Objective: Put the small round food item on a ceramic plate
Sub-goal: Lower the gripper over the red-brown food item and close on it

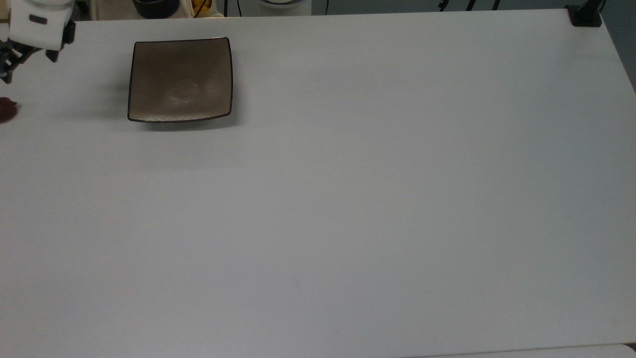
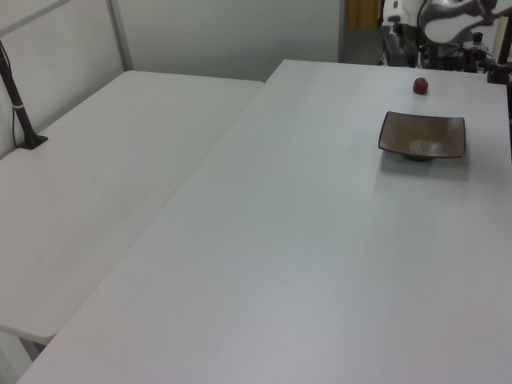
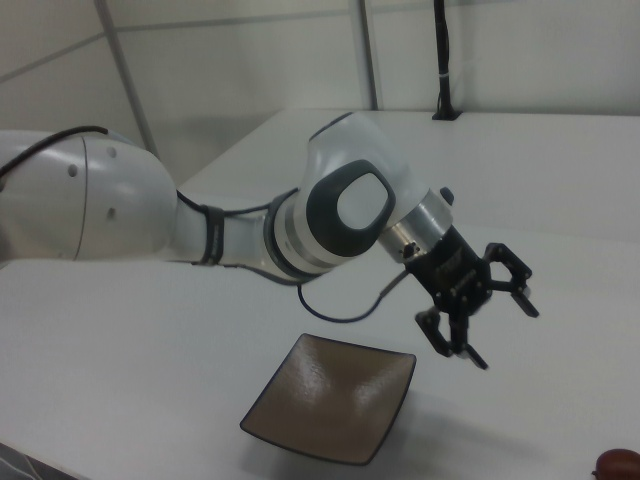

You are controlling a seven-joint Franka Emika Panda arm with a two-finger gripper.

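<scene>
Small round food item untouched on table; gripper wide open, empty.
</scene>
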